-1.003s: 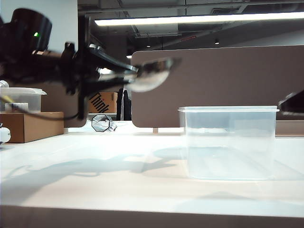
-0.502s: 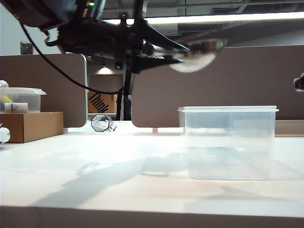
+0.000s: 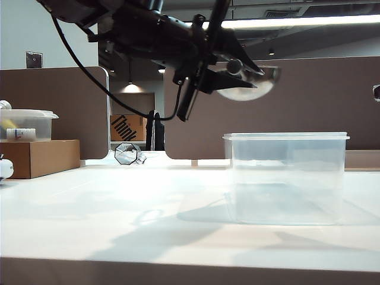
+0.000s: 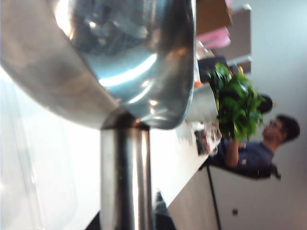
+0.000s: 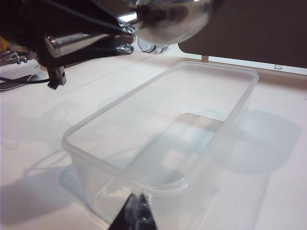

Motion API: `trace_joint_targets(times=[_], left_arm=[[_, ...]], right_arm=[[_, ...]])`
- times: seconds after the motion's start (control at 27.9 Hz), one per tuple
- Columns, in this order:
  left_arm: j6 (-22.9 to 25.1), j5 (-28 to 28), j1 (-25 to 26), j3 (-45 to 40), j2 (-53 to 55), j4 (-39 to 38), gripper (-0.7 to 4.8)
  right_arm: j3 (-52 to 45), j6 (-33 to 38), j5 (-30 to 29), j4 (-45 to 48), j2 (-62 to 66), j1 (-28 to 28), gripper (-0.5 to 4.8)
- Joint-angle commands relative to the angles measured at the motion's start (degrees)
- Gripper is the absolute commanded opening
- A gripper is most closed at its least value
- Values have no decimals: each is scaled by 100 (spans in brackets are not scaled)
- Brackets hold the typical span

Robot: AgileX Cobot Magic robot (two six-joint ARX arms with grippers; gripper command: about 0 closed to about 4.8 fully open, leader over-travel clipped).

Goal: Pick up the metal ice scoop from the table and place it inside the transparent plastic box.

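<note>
Left gripper, clamped on the metal ice scoop, holds it in the air above the left end of the transparent plastic box, which stands on the table. Right gripper: closed, empty.

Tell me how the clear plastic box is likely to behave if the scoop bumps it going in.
The transparent plastic box looks thin-walled and empty, so probably light and apt to slide on the smooth table. Wider than tall, it seems unlikely to tip. The left claw holds the metal ice scoop above it, so a gentle lowering looks wise.
</note>
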Motion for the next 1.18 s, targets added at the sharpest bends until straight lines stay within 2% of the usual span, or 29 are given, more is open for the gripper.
trace_joint_targets(times=[0.04, 0.18, 0.25, 0.79, 1.18], left_arm=[[-673, -232, -146, 24, 240, 345, -6], [-1370, -249, -293, 24, 586, 501, -6], [-1471, -216, -350, 24, 691, 715, -6], [-1917, -717, -463, 26, 761, 686, -6], [-2105, -710, -638, 33, 763, 474, -6]], right_arm=[[4, -13, -4, 70, 2, -46, -1], [4, -13, -4, 68, 0, -101, -1], [4, -11, -4, 68, 0, -103, -1], [4, -13, -4, 68, 0, -103, -1], [4, -13, -4, 66, 0, -103, -1]])
